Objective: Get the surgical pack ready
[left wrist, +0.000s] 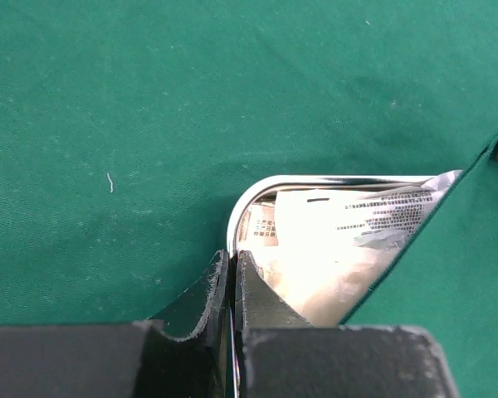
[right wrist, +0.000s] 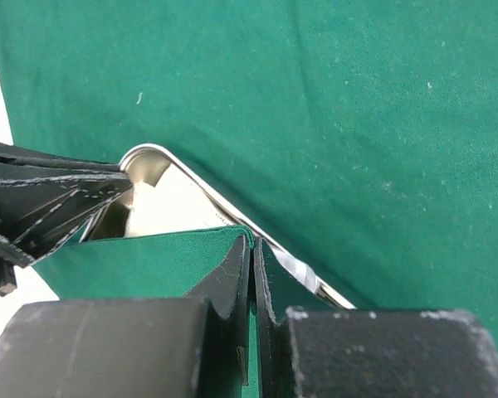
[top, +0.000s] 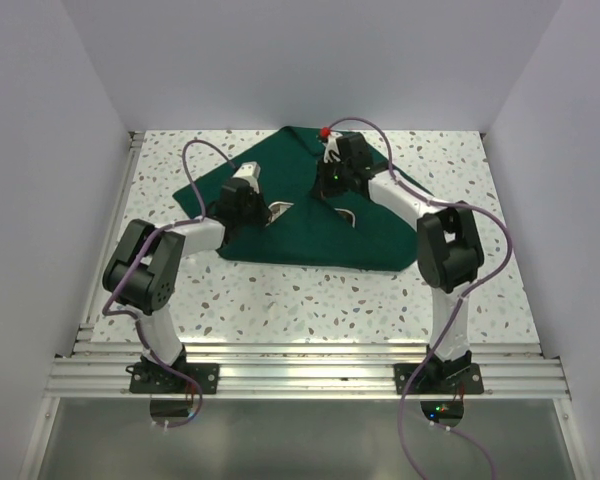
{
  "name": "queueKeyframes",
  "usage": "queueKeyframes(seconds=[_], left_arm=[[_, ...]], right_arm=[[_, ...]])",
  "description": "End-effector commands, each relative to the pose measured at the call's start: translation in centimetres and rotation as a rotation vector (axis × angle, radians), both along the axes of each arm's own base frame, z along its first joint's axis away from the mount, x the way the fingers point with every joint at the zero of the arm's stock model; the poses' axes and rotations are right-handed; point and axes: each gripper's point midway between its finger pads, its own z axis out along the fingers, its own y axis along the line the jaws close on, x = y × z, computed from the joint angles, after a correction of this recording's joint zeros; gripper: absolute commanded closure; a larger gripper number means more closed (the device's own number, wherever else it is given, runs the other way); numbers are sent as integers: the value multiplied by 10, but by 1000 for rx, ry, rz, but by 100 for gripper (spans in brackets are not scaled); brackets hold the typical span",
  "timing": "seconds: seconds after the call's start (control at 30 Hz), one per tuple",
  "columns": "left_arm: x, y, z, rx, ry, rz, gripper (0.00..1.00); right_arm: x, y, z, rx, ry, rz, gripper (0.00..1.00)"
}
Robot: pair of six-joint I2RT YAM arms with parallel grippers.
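The surgical pack (top: pixel 310 235) is a dark green fabric sheet spread on the speckled table, partly folded over a shiny steel tray (top: pixel 280 210). In the left wrist view the tray (left wrist: pixel 315 179) shows one rounded corner, with printed white packets (left wrist: pixel 349 220) inside. My left gripper (left wrist: pixel 233 253) is shut at that corner, the thin rim running in between its fingers. My right gripper (right wrist: pixel 254 242) is shut on a folded edge of the green fabric (right wrist: pixel 141 261), held over the tray (right wrist: pixel 162 195). In the top view the left gripper (top: pixel 272 213) and right gripper (top: pixel 332 190) stand close together over the sheet.
The left arm's black fingers (right wrist: pixel 41 203) reach in at the left of the right wrist view. A small red thing (top: pixel 325 131) sits on the right gripper. White walls enclose the table (top: pixel 280 290) on three sides. An aluminium rail (top: pixel 310 365) runs along the near edge.
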Motion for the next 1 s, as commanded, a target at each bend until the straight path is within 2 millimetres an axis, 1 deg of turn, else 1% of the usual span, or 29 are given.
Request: queueKeyframes(seconds=[0.0, 0.03, 0.23, 0.3, 0.43, 0.47, 0.57, 0.6, 0.67, 0.8, 0.9, 0.93, 0.97], left_arm=[[8, 0, 6, 27, -25, -22, 96], [7, -3, 7, 17, -24, -41, 96], [3, -15, 3, -20, -15, -97, 95], [2, -16, 4, -28, -16, -103, 95], [-1, -19, 4, -34, -18, -117, 95], [-1, -20, 5, -36, -19, -122, 95], [-2, -21, 4, -39, -16, -128, 95], [-4, -22, 3, -38, -13, -130, 95], [-4, -21, 3, -40, -16, -128, 95], [-4, -21, 3, -38, -20, -127, 96], [-6, -22, 2, -40, -18, -135, 96], [-6, -23, 2, -40, -20, -140, 96], [-6, -24, 3, -42, -21, -145, 96]], right_arm=[[14, 4, 11, -2, -35, 8, 100], [15, 3, 7, -8, -29, 11, 100], [19, 0, 3, -19, -25, -2, 100], [22, -1, 3, -19, -28, -7, 100], [26, -1, -2, -18, -19, -11, 100], [27, 0, -7, -21, -10, -10, 100], [30, 1, -12, -24, 2, -11, 100], [31, 2, -18, -27, 19, -10, 100], [33, 3, -22, -33, 31, -10, 100], [36, 0, -37, -45, 59, -25, 100], [37, -4, -42, -51, 83, -37, 100], [37, -5, -49, -52, 104, -39, 100], [36, -5, -51, -52, 118, -37, 100]])
